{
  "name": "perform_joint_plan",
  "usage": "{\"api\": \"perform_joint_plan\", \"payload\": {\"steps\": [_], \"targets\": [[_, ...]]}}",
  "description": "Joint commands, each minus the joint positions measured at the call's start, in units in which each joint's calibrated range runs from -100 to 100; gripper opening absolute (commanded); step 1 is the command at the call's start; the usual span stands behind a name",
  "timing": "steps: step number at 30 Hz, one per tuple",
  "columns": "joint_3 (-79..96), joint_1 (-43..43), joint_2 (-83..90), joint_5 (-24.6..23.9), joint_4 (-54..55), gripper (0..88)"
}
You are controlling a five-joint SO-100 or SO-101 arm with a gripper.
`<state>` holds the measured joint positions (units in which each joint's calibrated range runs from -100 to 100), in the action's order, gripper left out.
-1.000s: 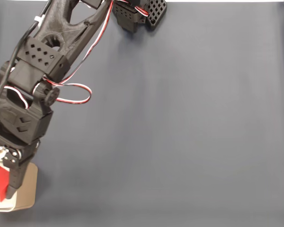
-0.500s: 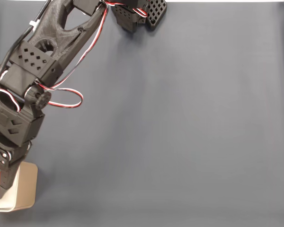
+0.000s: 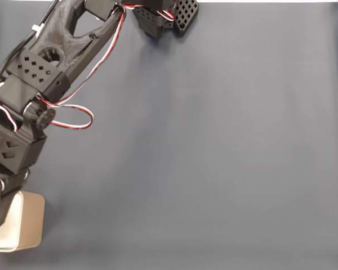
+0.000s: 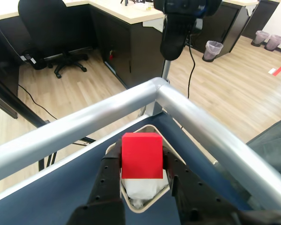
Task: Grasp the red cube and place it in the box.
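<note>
1. The dark blue cloth-covered surface (image 3: 214,157) ends in a bright metal rail (image 4: 210,126) just beyond the drop spot; a cube released off-centre could be lost over it.
2. The small beige round-cornered box (image 4: 145,199) with white interior sits at that corner.
3. The black two-finger claw (image 4: 143,164) is clenched on the small matte red cube (image 4: 141,155), held over the box; an uneven release could tip it onto the rim.

Red cube (image 4: 141,155) — plain bright red, matte, unpatterned. Box (image 3: 31,222) — beige outer walls, white interior in the wrist view. Arm (image 3: 50,62) — black throughout, with perforated panels showing a grid of holes; its jaws are black too. Cable (image 3: 73,118) — red, white and black strands. Bench (image 3: 214,146) — uniform dark blue-grey surface; bare silver metal rail (image 4: 206,122) at its edge. Floor (image 4: 79,93) — light wood grain.
</note>
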<state>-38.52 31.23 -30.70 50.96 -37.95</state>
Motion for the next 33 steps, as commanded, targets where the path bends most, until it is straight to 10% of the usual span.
{"api": "perform_joint_plan", "payload": {"steps": [1, 25, 33], "targets": [[-3.27, 1.08, 0.2, -0.34, 2.05, 2.9], [-3.82, 1.01, -0.58, -0.44, 2.95, 3.2], [-2.63, 1.15, 1.84, 0.49, -0.66, 53.1]]}}
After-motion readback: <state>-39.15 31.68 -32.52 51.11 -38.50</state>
